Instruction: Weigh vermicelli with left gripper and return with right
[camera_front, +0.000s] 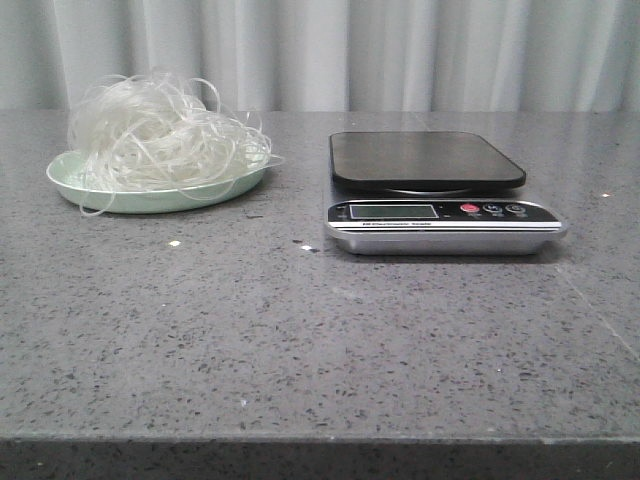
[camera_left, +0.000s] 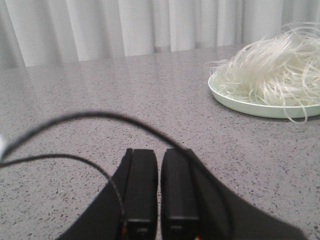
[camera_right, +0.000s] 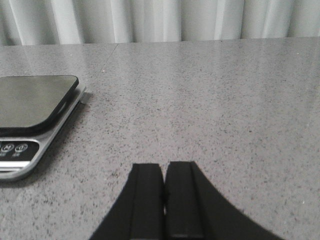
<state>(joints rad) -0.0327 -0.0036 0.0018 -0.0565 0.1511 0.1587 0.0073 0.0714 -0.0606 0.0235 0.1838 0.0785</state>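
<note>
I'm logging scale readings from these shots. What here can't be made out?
- Scale display: front view, too small and dim to read.
- Scale in right wrist view: cut off by the frame edge, display out of view.
- Plate middle: both views, covered by the vermicelli.
- Arms: absent from front view.

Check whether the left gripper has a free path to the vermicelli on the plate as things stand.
Probably yes. The left gripper is shut and empty, with only bare table between it and the vermicelli, heaped uncovered on the pale green plate. The scale stands off to the other side.
</note>
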